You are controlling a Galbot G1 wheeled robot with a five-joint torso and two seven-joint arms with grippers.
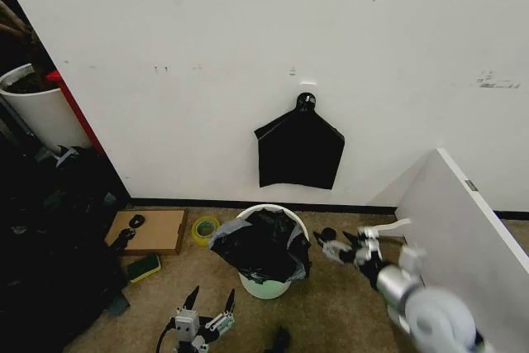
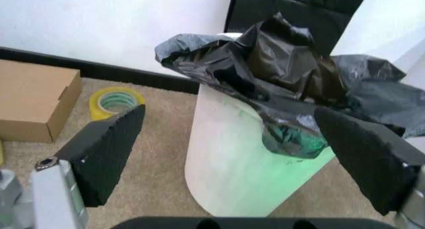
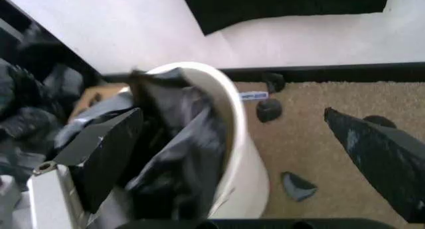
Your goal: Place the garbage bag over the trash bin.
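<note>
Standing on the tan carpet by the wall, the round cream-white plastic trash bin [image 1: 266, 285] holds the crinkled glossy black garbage bag [image 1: 261, 245], draped over its rim. The left gripper [image 1: 210, 299] hangs nearer, fingers spread; the right gripper [image 1: 335, 245] sits right of the bin.

From the left wrist, the bag [image 2: 285, 74] lies beyond the parted pads [image 2: 106, 149], untouched.

From the right wrist, one spread finger [image 3: 106, 154] lies just beside the bag [image 3: 176, 154].

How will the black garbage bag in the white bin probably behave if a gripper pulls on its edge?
The garbage bag looks thin and crinkled, so it will probably fold and stretch rather than keep its shape. Its glossy surface may slip between pads. Because it drapes over the trash bin rim, pulling could tip the light-looking bin.
</note>
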